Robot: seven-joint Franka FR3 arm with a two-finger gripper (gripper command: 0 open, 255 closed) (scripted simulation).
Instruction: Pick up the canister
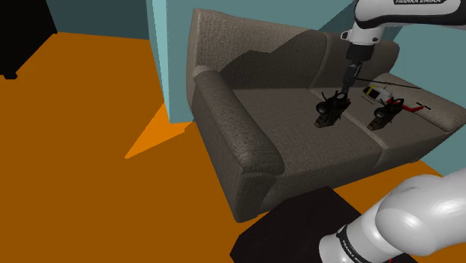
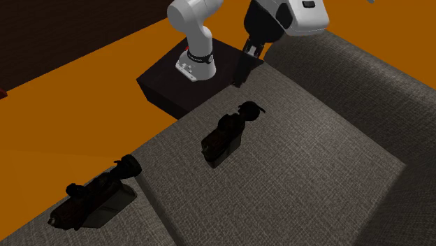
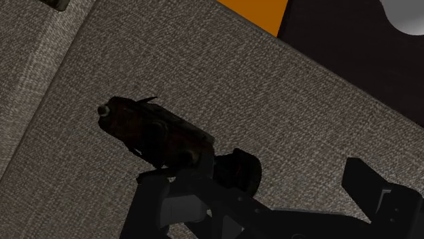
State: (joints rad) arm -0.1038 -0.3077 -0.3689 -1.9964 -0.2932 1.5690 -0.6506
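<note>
Zero lift yet: the canister is not gripped, so the whole pick remains.

Shoulder view: canister (image 1: pixel 331 109) lies on the sofa (image 1: pixel 246 142) seat. My claw (image 1: pixel 346 81) hangs just above it.

Second exterior view: canister (image 2: pixel 227 136) rests flat on the seat. Claw (image 2: pixel 242 73) is above it, clearly apart, toward the stand side.

Wrist view: fingers (image 3: pixel 370 193) are spread with nothing clamped. Canister (image 3: pixel 156 132) sits off-centre, by one finger. My judgement: recentre, descend, then close.

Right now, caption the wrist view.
Open black fingers hover over a dark, elongated canister lying on a grey fabric sofa.
</note>
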